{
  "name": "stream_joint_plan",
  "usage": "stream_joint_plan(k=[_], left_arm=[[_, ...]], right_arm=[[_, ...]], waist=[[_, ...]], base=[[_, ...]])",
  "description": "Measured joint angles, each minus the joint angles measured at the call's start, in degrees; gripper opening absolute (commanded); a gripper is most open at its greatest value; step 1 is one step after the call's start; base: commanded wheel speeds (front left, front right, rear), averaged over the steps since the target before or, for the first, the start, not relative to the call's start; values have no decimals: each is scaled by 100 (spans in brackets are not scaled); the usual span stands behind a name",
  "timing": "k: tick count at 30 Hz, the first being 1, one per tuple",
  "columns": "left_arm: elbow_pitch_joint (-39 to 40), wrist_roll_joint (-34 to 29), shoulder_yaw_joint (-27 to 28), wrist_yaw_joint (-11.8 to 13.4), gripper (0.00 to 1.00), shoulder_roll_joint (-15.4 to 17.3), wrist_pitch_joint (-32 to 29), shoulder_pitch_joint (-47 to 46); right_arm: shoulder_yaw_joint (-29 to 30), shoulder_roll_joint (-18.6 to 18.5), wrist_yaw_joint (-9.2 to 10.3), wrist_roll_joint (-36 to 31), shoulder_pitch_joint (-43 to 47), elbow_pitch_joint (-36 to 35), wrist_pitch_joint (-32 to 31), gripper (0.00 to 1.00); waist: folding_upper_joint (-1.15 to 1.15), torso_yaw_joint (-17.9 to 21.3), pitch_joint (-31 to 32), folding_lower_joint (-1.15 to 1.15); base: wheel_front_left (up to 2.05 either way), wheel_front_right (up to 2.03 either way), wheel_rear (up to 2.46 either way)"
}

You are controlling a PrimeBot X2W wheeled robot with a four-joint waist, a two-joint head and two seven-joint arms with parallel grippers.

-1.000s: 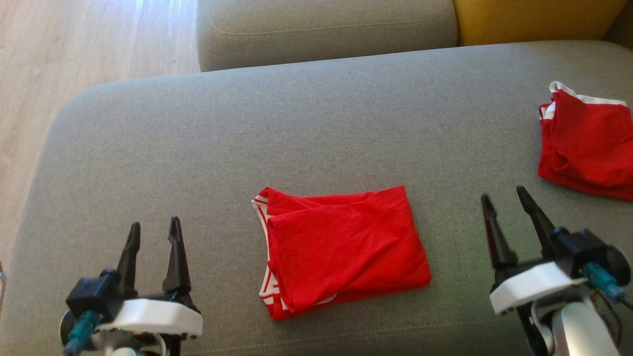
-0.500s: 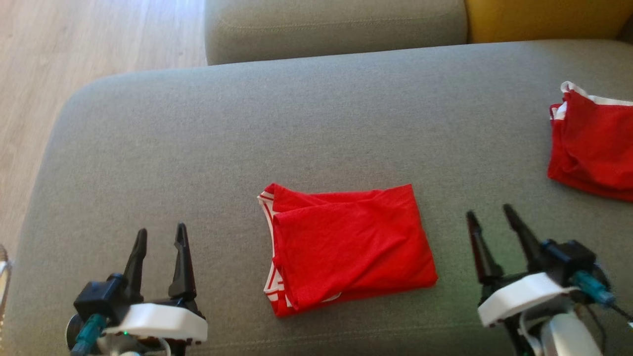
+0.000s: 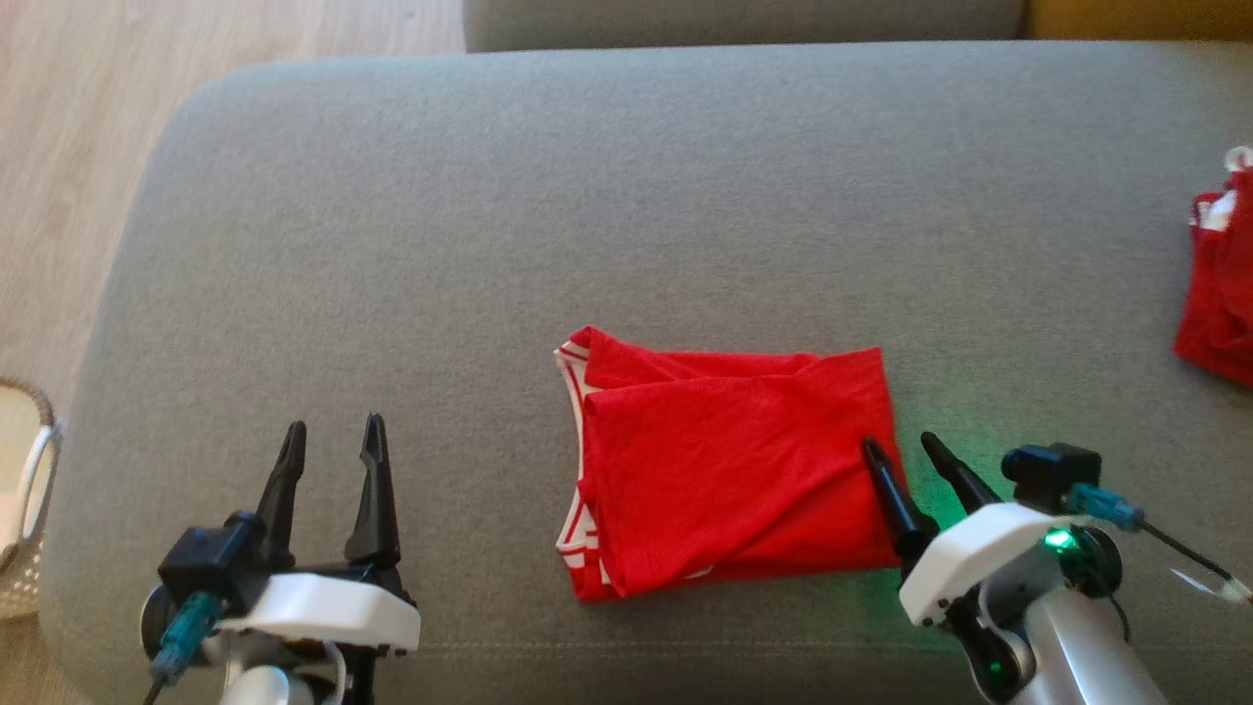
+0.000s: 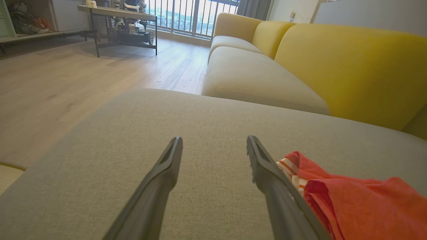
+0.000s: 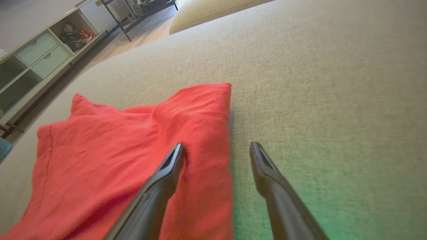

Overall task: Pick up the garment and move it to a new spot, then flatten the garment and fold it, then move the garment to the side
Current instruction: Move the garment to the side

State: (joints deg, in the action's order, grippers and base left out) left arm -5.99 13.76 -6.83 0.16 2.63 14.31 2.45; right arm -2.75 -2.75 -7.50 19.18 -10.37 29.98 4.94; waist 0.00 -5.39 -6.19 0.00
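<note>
Garment [image 3: 724, 470] folded; move-aside step left. Right pincer [image 3: 896, 443] open, straddling garment edge; left pincer [image 3: 333, 424] open, well apart.

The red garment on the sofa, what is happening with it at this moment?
A two-armed robot is working on the folded red garment, which lies flat on the grey sofa cushion. Its right hand is open at the garment's right edge, with one finger over the cloth and the other over bare cushion; nothing is gripped yet. The left hand is open too, off to the garment's left, holding nothing. A second red garment lies far to the right.
</note>
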Motion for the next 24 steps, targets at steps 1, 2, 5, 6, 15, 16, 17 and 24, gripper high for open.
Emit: stream_joint_plan(k=[1,2,5,6,15,16,17,24], left_arm=[[-16,0,-4,-2,100,0,0,-25],[-21,0,-10,-18,100,0,0,-50],[-27,-7,-36,-18,100,0,0,-106],[-34,-7,-45,-18,100,-1,0,-121],[-78,-59,-22,-24,100,-1,0,-165],[-78,-59,-16,-24,100,-1,0,-165],[-77,-67,-12,-27,100,-1,0,-164],[48,-381,-136,-222,100,1,0,-211]], right_arm=[[-13,-1,0,1,-71,112,-3,100],[-35,-2,-1,10,-140,220,-41,100],[-157,-4,0,57,-319,535,-100,100],[-204,-5,0,70,-360,599,-100,100],[-636,-114,-1,-508,-722,1009,303,0],[-708,-140,-1,-626,-746,1017,368,0],[-759,-157,-1,-725,-783,1016,420,0],[-1028,-499,-1,-1112,-1177,592,504,0]], waist=[[0,-35,-36,0],[0,-71,-71,0],[0,-172,-162,0],[0,-201,-186,0],[0,-161,-217,0],[0,-116,-205,0],[0,-65,-193,0],[0,485,-167,0]], base=[[0,0,0],[0,0,0],[0,0,0],[0,0,0],[0,0,0],[0,0,0],[0,0,0],[0,0,0]])
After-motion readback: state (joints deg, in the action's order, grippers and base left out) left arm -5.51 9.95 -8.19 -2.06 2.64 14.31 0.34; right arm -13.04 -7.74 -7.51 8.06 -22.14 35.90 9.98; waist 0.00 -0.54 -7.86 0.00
